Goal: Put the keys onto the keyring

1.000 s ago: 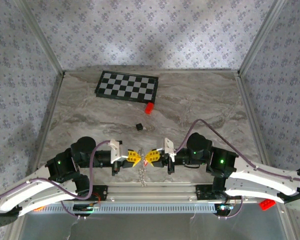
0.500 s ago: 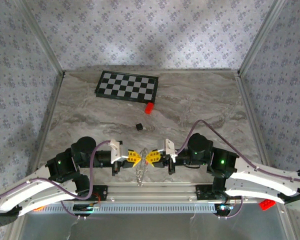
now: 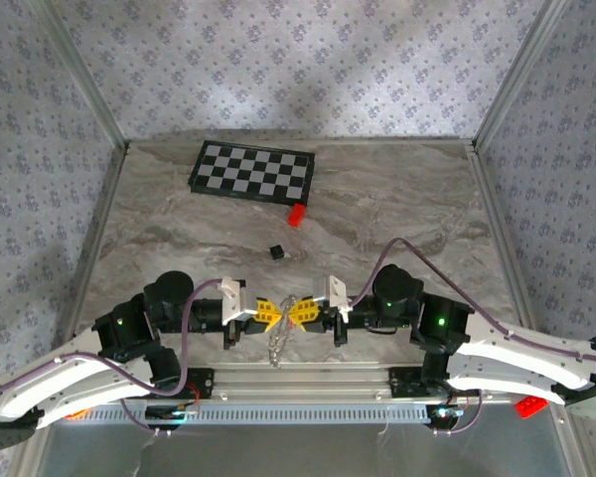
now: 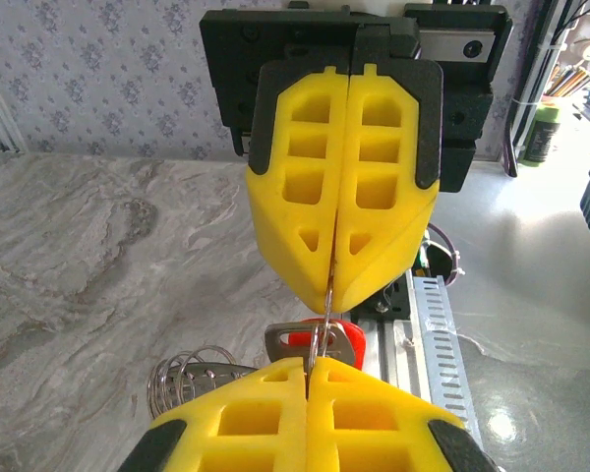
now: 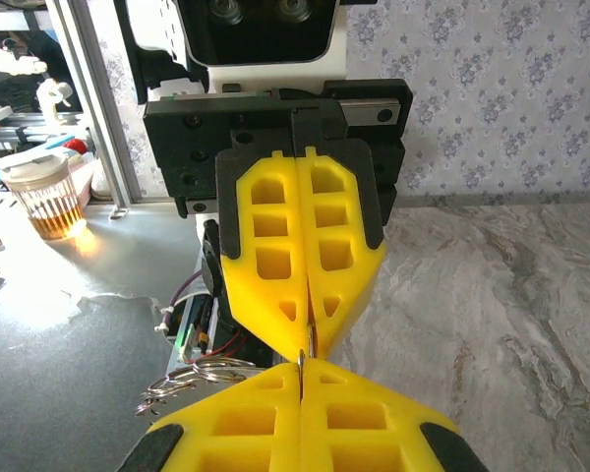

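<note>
Left gripper [image 4: 308, 369], right gripper [image 4: 331, 295] both clamped on the wiry keyring [image 4: 189, 372] — coils half-hidden. Flat red key [image 4: 344, 336] mostly behind the left gripper.

White arms [image 3: 65, 383] with black joints and purple cables [image 3: 182, 343] carry yellow cut-out left pincer [image 3: 274, 314] and right pincer [image 3: 292, 313].

Left gripper [image 3: 269, 314] meets right gripper [image 3: 299, 313] (both clamped).

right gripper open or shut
Shut. In the right wrist view the right gripper has its yellow fingers meeting with no gap, pinching a thin wire of the keyring.
</note>
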{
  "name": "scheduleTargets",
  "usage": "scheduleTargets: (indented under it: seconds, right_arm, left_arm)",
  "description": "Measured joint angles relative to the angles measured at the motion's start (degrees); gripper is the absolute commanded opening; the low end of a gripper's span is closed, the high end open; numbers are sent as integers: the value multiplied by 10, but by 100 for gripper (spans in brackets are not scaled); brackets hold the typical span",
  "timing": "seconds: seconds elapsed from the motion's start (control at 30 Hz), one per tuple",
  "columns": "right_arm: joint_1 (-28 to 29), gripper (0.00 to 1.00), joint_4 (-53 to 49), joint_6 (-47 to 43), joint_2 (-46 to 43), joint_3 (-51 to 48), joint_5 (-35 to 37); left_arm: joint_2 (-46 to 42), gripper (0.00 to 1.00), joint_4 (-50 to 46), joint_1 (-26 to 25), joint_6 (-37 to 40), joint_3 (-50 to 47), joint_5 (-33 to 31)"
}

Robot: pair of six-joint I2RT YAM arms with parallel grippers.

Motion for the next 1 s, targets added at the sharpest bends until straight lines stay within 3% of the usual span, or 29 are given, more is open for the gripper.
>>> scheduleTargets:
  seconds: [1.0]
  right_arm:
    - [0, 0, 0, -16, -9, -6, 0]
  left_arm:
    - [0, 0, 25, 0, -46, 0, 2]
